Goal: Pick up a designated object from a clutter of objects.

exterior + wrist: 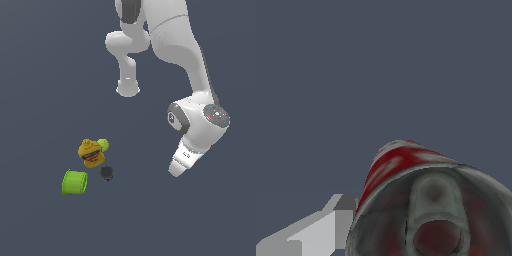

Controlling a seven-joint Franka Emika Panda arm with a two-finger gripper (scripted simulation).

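Wrist view: the can (421, 210) fills the lower right of our frame, end-on, its long axis running away from the camera, hard against one gripper finger (326, 227). We judge it clamped, though the jaws are mostly hidden. Yellow bottle (91, 153) and green cup (74, 181) sit well apart from the arm.

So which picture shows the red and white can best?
The wrist view. The can fills the picture's lower part, close up, with its red-and-white label and grey end showing beside a gripper finger. In the exterior view I cannot find the can at all.
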